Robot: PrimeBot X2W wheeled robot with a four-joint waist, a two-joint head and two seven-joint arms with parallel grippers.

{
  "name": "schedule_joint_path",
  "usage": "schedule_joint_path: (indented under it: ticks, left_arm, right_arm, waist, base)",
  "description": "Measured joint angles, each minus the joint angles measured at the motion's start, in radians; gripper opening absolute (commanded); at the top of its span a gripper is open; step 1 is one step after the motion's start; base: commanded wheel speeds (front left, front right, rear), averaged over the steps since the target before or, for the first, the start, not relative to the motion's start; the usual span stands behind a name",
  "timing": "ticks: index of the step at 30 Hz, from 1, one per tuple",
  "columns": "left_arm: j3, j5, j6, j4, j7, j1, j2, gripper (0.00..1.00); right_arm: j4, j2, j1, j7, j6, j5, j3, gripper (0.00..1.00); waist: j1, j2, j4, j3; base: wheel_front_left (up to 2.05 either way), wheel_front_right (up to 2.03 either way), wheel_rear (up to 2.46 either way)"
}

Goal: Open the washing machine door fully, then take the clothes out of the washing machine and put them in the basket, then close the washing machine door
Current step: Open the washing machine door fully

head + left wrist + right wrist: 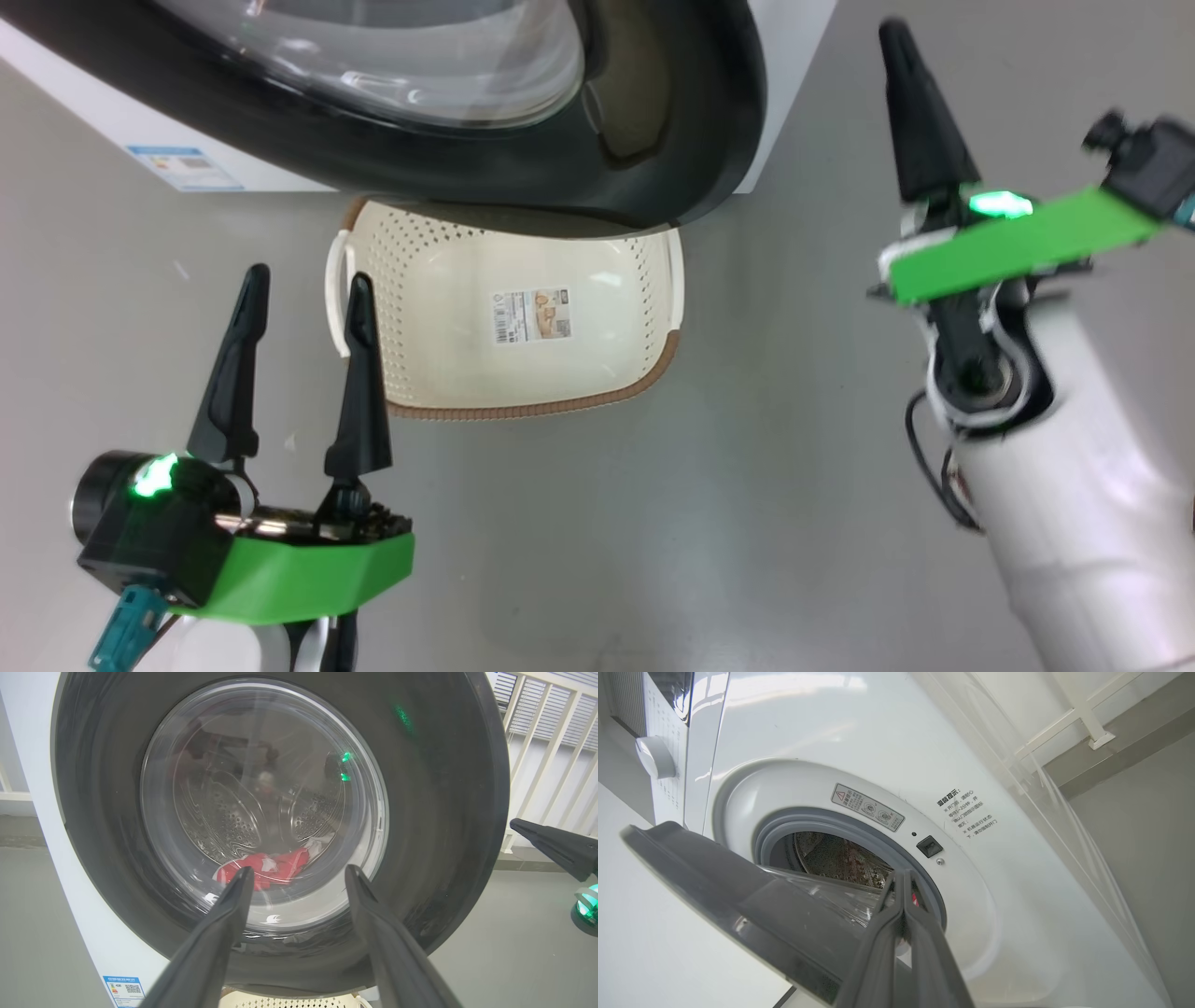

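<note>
Floor (747, 467): smooth grey, with a dull sheen, running under the whole work area. A white railing (537, 742) stands at the back, right of the washer (878, 732).

The washer is white and stands at the far side, with a blue sticker (182, 168) low on its front. A warning label (867, 807) and a latch socket (929, 846) sit on the white ring around the opening.

The door (420, 168) is hinged at the left and stands partly open. Its black rim and glass bowl hang out over the basket (560, 406) and cover most of the opening. Past its free edge, the grey gasket (784, 826) and steel drum (831, 856) show.

The clothes (275, 865), red with white, lie low in the drum, seen through the door glass.

The basket is on the floor just before the washer, its far end under the door rim. A label (532, 315) is stuck to its inner bottom.

The left gripper (308, 275) is on the near side, just left of the basket. Its fingers are spread with nothing held, aimed at the door glass and apart from it.

The right gripper (896, 37) is raised at the right, past the door's free edge. Its fingers are pressed together on nothing, their tips pointing into the gap between door and gasket. Contact with the door cannot be told.
</note>
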Motion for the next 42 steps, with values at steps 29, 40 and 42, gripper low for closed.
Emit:
schedule_joint_path:
  ticks: [29, 40, 42]
  left_arm:
    - [-0.027, 0.0, -0.003, 0.017, 0.0, -0.03, 0.0, 1.0]
    - [-0.027, -0.004, -0.003, 0.024, 0.0, -0.037, 0.0, 1.0]
    - [-0.026, -0.005, -0.003, 0.024, 0.0, -0.037, 0.0, 1.0]
  right_arm:
    - [0.3, -0.076, -0.36, 0.815, 0.0, 0.679, -0.067, 0.0]
    - [0.298, -0.082, -0.366, 0.902, 0.0, 0.735, -0.043, 0.0]
    - [0.285, -0.083, -0.365, 0.904, 0.0, 0.744, -0.039, 0.0]
  waist:
    - [0.0, 0.0, 0.08, 0.069]
    - [0.0, 0.0, 0.079, 0.079]
    - [0.0, 0.0, 0.079, 0.078]
  base:
    - [0.0, 0.0, 0.0]
    - [0.0, 0.0, 0.0]
    - [0.0, 0.0, 0.0]
